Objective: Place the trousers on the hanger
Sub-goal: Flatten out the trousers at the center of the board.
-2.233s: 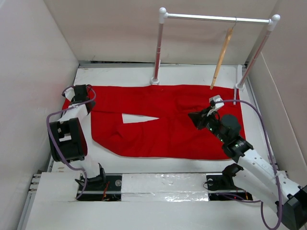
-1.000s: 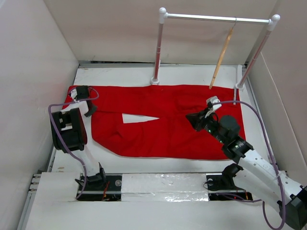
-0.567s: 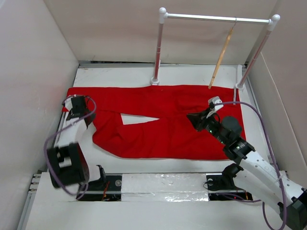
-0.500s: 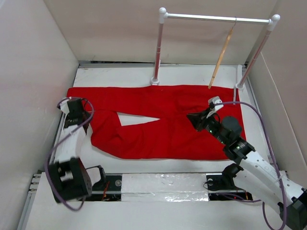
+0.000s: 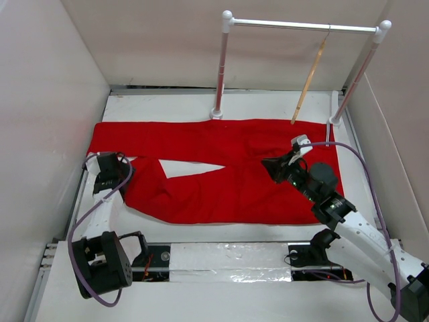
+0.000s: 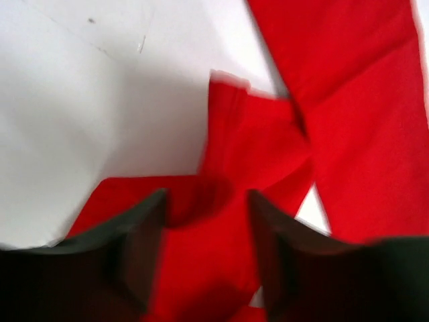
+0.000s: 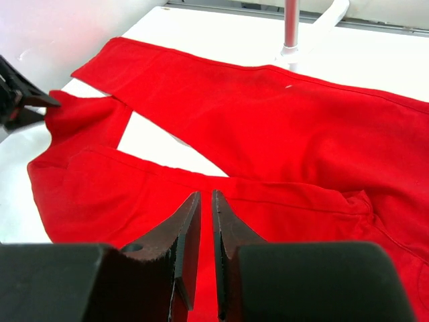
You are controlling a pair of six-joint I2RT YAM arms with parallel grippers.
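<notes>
The red trousers (image 5: 234,191) lie flat across the table, legs pointing left with a white gap between them; they also show in the left wrist view (image 6: 362,134) and the right wrist view (image 7: 301,134). The wooden hanger (image 5: 309,79) hangs from the white rail at the back right. My left gripper (image 5: 115,180) is open, its jaws (image 6: 204,201) either side of the rumpled cuff end of the near leg. My right gripper (image 5: 273,166) hovers over the seat area with its jaws (image 7: 206,198) almost closed on nothing.
The white clothes rail (image 5: 301,25) stands on two posts at the back of the table. White walls close in the left, back and right sides. The left gripper (image 7: 20,97) shows at the left edge of the right wrist view.
My left arm has swung from the far leg's cuff at the left edge toward the near leg's end. The near leg's cuff is now bunched. The right arm has stayed put.
</notes>
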